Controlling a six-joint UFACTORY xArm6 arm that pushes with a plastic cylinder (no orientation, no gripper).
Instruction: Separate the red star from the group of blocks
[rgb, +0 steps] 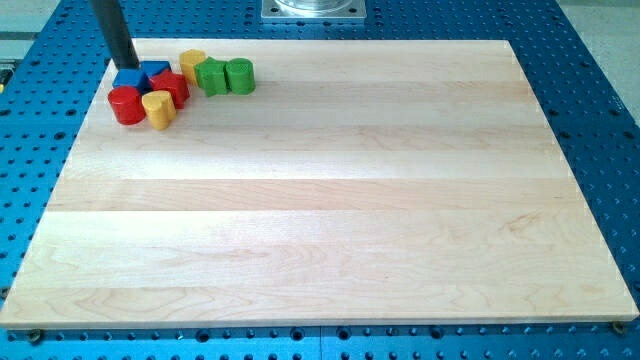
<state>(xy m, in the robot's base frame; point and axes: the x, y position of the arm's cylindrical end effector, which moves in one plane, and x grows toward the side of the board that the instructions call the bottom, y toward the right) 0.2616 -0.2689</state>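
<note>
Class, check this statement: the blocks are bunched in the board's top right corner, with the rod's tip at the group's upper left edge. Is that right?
Not quite. The camera view shows the group, including the red star, bunched in the top left corner of the board, not the top right. My tip is indeed at the group's upper left edge.

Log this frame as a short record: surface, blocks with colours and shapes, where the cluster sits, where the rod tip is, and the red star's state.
surface: wooden board on a blue perforated table
cluster location: board's top-left corner
blocks: red star; red cylinder; yellow heart; two blue blocks, shapes unclear; yellow block; green star; green cylinder
my tip: at the cluster's upper-left edge, by the blue blocks
red star state: packed inside the group, not separated
</note>
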